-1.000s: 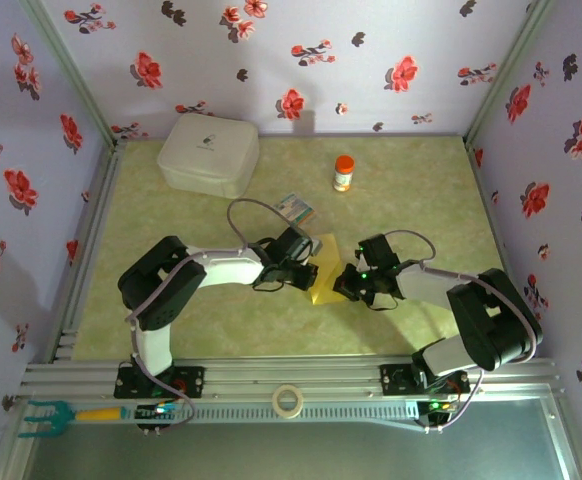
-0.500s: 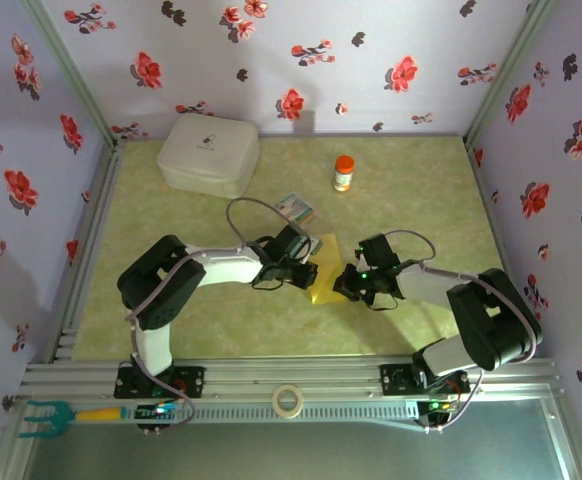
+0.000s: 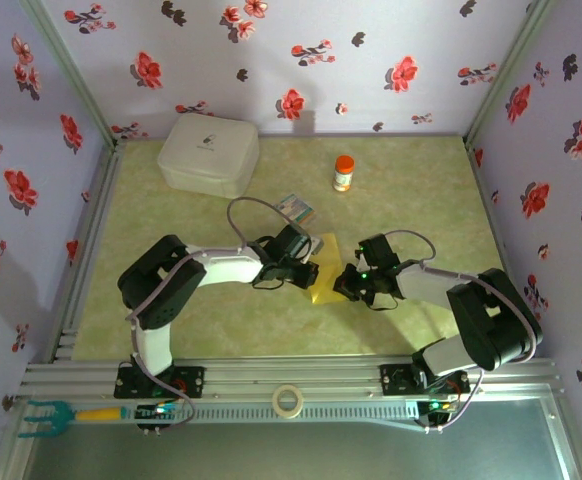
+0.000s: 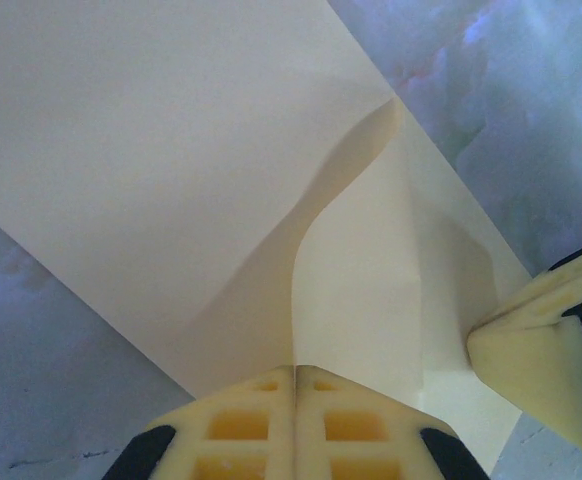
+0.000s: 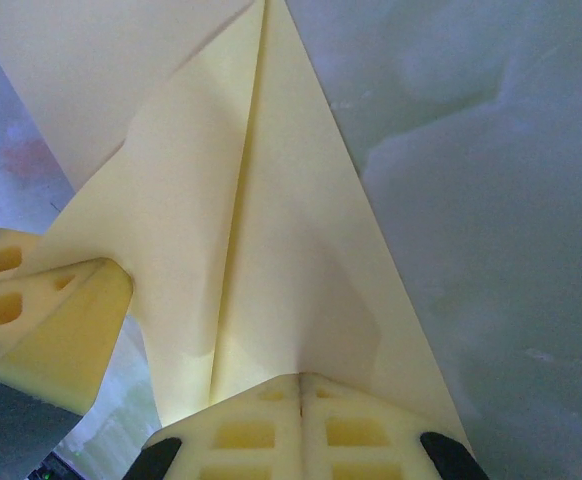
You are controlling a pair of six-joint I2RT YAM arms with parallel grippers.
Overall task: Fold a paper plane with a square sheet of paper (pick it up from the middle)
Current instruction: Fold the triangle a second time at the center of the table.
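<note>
Top external view: you had the square sheet of paper (image 3: 323, 272) lying mid-table (image 3: 221, 330), between the two wrists and partly covered by them. The left gripper (image 4: 294, 372) was closed, its pads meeting on a raised ridge of the sheet. The right gripper (image 5: 301, 378) was likewise closed, on a crease that ran up to a point. Judged from these views, you were partway through the task. Only one flap was being folded over and no pointed end was formed yet; the sheet bulged loosely and was not pressed flat. The long wing creases and the slim dart shape were not yet made.
</note>
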